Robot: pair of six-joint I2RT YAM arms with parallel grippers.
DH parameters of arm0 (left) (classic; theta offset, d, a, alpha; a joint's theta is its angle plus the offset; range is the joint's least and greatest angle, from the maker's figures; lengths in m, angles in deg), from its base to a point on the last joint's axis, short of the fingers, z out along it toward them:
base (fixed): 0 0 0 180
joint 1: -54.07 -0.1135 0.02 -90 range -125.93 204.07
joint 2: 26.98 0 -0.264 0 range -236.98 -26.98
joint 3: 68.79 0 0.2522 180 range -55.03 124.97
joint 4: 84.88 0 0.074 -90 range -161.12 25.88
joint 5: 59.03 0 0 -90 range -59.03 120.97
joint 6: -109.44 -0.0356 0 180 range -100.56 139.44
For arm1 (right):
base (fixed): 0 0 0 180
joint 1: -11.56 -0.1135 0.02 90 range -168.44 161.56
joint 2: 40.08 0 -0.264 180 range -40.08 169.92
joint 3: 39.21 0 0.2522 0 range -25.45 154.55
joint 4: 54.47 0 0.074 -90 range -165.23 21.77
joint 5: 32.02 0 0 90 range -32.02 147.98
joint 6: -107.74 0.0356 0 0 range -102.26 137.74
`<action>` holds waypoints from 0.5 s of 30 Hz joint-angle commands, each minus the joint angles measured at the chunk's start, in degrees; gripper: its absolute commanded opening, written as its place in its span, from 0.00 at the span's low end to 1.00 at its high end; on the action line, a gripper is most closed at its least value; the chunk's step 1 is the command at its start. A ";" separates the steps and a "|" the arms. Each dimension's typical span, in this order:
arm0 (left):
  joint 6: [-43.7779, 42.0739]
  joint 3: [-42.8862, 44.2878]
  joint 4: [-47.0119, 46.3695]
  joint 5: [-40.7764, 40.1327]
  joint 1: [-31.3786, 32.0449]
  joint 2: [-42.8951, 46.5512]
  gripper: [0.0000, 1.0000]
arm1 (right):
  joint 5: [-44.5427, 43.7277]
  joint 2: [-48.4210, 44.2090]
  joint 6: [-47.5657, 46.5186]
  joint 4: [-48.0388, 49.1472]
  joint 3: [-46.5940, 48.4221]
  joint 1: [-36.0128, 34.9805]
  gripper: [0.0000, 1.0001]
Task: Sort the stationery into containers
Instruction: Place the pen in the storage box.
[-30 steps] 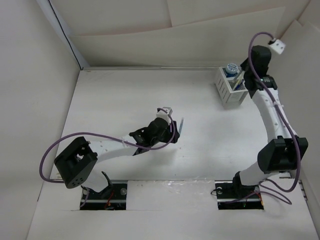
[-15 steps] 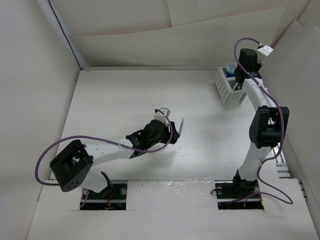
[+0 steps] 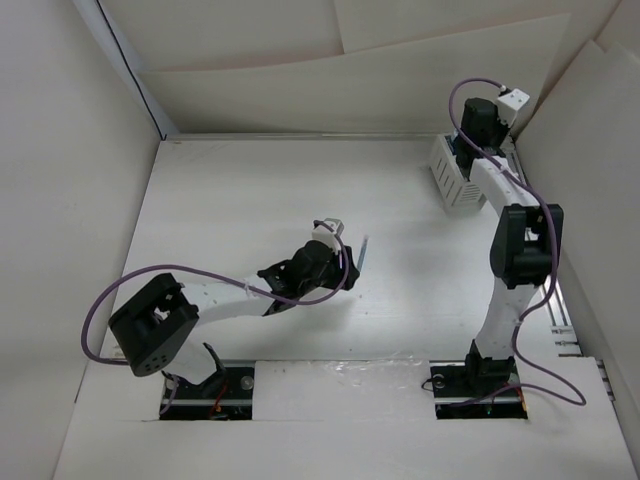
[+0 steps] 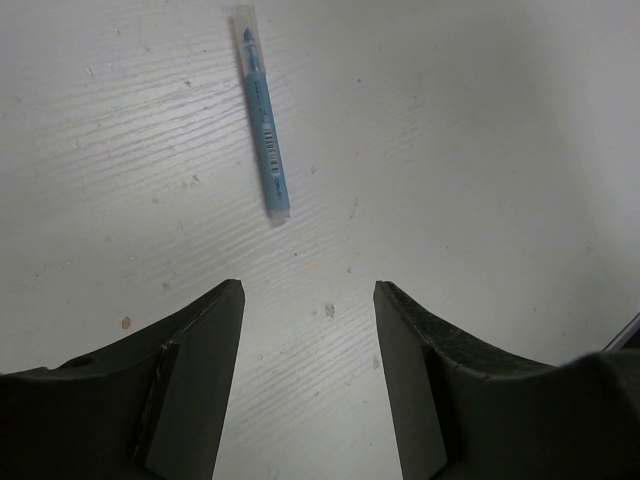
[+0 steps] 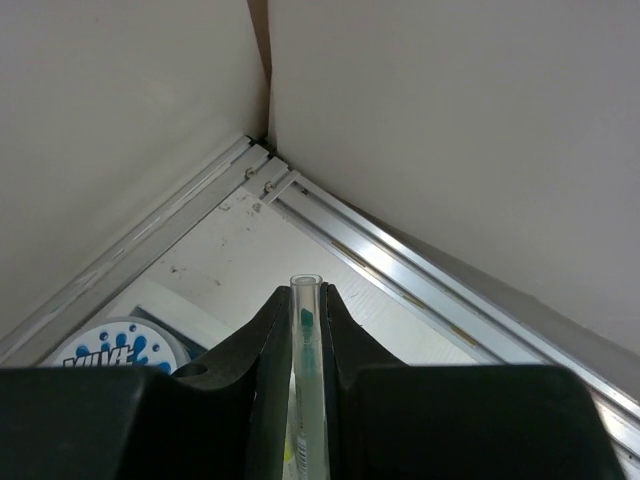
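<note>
A short light-blue stick [image 4: 262, 125] lies on the white table, just ahead of my left gripper [image 4: 310, 290], which is open and empty; in the top view the stick [image 3: 364, 255] lies right of that gripper [image 3: 345, 268]. My right gripper [image 5: 306, 295] is shut on a thin pale-green stick [image 5: 307, 345] with a clear cap, held upright over the white slatted organizer box [image 3: 447, 180] at the back right. One blue-and-white roll [image 5: 110, 352] shows below it. The right wrist [image 3: 478, 130] hides the box's inside. The dark blue pen is out of view.
White walls [image 3: 300, 70] enclose the table on three sides. Aluminium rails [image 5: 400, 260] meet in the back right corner beside the box. Purple cables [image 3: 110, 300] loop off both arms.
My right wrist has swung left and back over the organizer box, the arm folding more upright. The left arm has barely shifted; the light-blue stick lies where it was.
</note>
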 commanded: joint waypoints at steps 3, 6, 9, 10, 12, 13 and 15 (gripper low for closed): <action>-0.75 1.67 -2.78 0.55 -0.80 0.26 0.51 | -4.12 1.21 -2.29 5.12 0.24 -2.27 0.00; -0.75 1.67 -3.31 1.08 -0.80 0.26 0.51 | -5.97 1.21 -2.83 6.61 -1.69 -3.77 0.02; -0.75 0.62 -3.31 1.08 -0.80 1.31 0.51 | -5.98 1.21 -2.83 6.61 -2.92 -4.30 0.11; -0.75 0.61 -3.31 1.08 -0.80 1.31 0.51 | -6.59 1.21 -2.22 6.61 -3.45 -4.82 0.18; -0.23 0.09 -3.31 1.08 -0.80 1.83 0.51 | -6.59 -0.54 -1.60 6.61 -5.12 -5.35 0.39; -0.22 0.08 -3.31 1.08 -0.80 1.84 0.51 | -6.59 -1.16 -1.60 6.61 -5.74 -5.36 0.43; -0.22 0.08 -3.31 1.08 -0.80 2.89 0.51 | -6.59 -3.00 -1.07 6.61 -6.79 -5.88 0.51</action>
